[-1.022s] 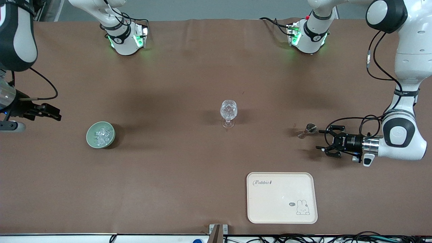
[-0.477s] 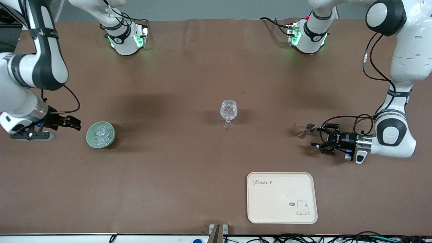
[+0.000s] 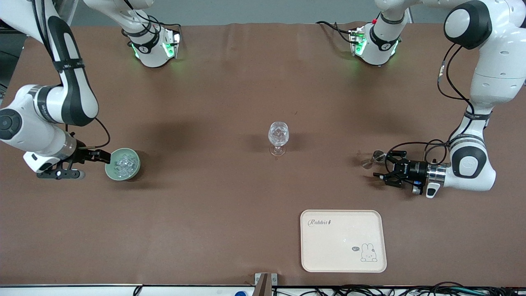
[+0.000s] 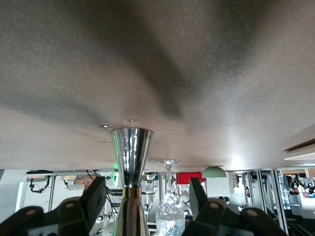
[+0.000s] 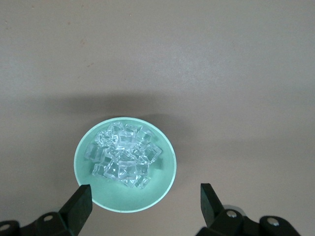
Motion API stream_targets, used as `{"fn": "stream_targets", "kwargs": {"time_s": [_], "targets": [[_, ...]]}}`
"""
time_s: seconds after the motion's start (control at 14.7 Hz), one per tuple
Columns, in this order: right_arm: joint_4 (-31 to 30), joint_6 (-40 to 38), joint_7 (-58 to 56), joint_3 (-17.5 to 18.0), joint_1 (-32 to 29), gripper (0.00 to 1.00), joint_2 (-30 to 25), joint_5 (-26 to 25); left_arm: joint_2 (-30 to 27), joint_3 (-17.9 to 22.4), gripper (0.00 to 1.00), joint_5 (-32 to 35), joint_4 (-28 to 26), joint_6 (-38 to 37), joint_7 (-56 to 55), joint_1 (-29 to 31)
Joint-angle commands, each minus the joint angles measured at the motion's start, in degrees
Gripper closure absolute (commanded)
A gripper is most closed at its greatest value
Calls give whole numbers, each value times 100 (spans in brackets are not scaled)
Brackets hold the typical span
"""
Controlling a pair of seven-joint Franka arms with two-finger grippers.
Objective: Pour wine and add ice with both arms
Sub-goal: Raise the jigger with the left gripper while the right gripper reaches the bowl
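So the layout makes sense once you look at who's reaching for what. The pale green round ceramic bowl sits toward the right arm's end of the brown bench, at roughly 9 o'clock from the clear stemmed wine glass standing mid-bench. The ice, a heap of small clear glassy cubes, is piled in that bowl, and a few more cubes seem to be in the wine glass already.

The right gripper is still well above the bowl, fingers spread wide with nothing in them, straddling the bowl's edge in the wrist view. Looks like it's lining up to grab the bowl.

The shiny steel hourglass-shaped jigger stands upright at about 3 o'clock from the glass, toward the left arm's end. The left gripper comes at it low and sideways, fingers released either side of the narrow waist, not gripping yet. Probably the best spot, since the cones keep it from slipping.

The cream rectangular plastic tray with a rabbit print lies nearer the front camera, around 5 o'clock from the glass, bare.
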Motion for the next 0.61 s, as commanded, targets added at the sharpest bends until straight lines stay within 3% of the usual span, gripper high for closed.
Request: {"fn": "stream_targets", "kwargs": {"time_s": [0.0, 0.54], "targets": [[-37, 125, -89, 57, -59, 3, 78, 81, -25, -46, 30, -144, -109, -47, 90, 32], [-72, 398, -81, 84, -50, 3, 412, 107, -34, -73, 44, -144, -241, -83, 300, 32]]}}
